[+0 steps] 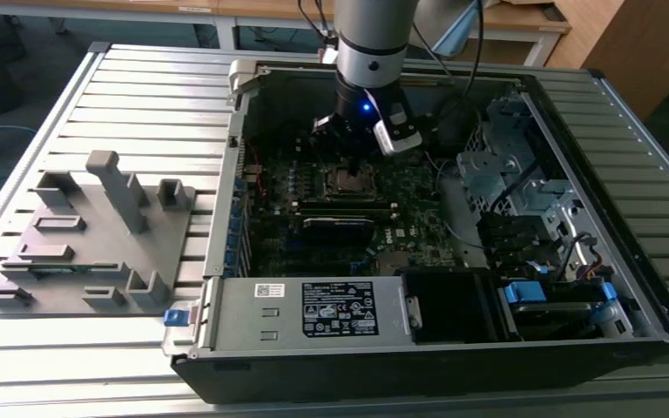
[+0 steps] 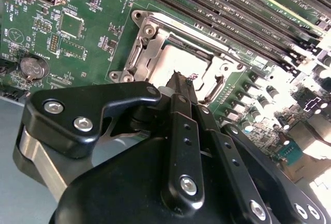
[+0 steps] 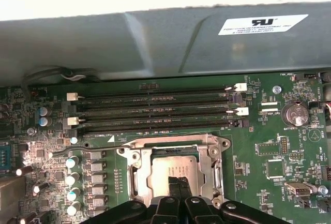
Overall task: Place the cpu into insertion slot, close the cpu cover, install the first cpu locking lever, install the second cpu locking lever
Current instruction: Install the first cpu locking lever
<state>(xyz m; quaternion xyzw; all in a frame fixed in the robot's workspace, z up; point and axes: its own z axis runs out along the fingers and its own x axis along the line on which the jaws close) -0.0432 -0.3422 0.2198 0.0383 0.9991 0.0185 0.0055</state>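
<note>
Gripper (image 3: 178,185) fingers pressed together, tips over the chip (image 3: 168,169). Cover (image 3: 170,144) lies flat around the chip on the green board (image 3: 253,131).

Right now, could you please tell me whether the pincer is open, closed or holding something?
Pincer: closed, its tips together right over the cpu, with nothing visibly held between them.

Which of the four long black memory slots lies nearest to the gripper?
The memory slot bordering the insertion slot, farthest from the grey case wall; the gripper is over that insertion slot.
</note>
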